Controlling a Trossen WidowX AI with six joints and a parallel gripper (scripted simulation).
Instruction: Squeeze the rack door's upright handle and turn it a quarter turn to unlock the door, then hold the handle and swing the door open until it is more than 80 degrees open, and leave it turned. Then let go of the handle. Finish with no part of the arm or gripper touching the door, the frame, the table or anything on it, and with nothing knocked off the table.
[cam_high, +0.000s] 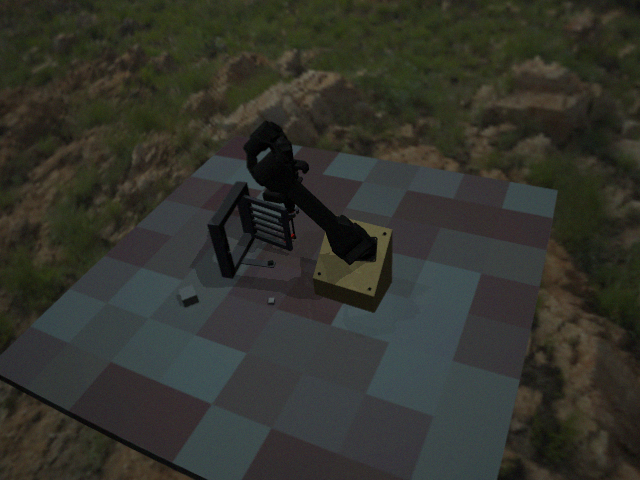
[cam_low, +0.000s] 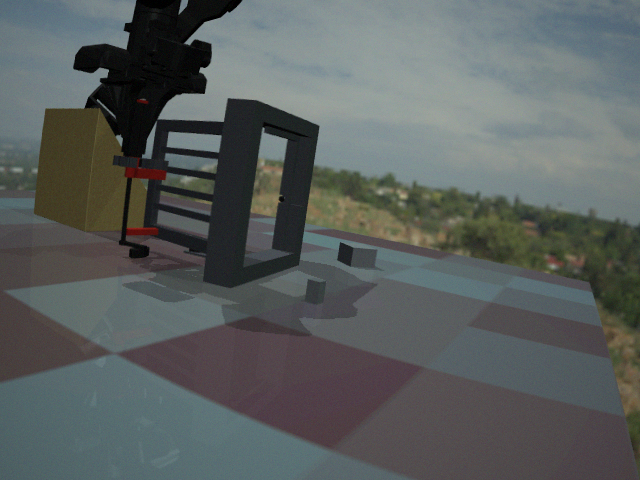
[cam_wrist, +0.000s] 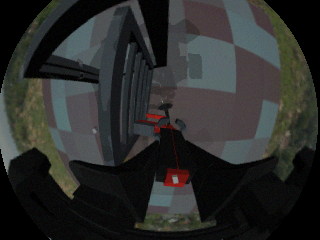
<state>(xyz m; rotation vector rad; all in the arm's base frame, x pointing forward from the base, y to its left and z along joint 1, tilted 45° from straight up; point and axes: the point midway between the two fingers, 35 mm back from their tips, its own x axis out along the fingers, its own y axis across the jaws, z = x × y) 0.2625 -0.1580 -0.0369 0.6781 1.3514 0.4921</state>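
Observation:
The barred rack door (cam_high: 265, 225) (cam_low: 149, 206) (cam_wrist: 112, 95) stands swung wide out of its dark frame (cam_high: 223, 253) (cam_low: 237, 155) (cam_wrist: 31, 62), roughly at a right angle to it; the exact angle is hard to tell. The upright handle, a thin dark rod (cam_low: 127, 206) with red brackets, stands at the door's free edge; its red top cap (cam_wrist: 176, 178) shows between the fingers. My gripper (cam_high: 290, 206) (cam_low: 133, 149) (cam_wrist: 171, 143) points down and is shut on the handle's upper part. How far the handle is turned is hard to judge.
The yellow arm base (cam_high: 351, 273) (cam_low: 67, 165) stands on the table (cam_high: 310, 403) (cam_low: 232, 392) to the door's right in the top view. A grey block (cam_high: 188, 296) (cam_low: 361, 255) and a smaller cube (cam_high: 270, 300) (cam_low: 315, 290) lie near the frame. A thin strip (cam_high: 253, 264) lies by its foot.

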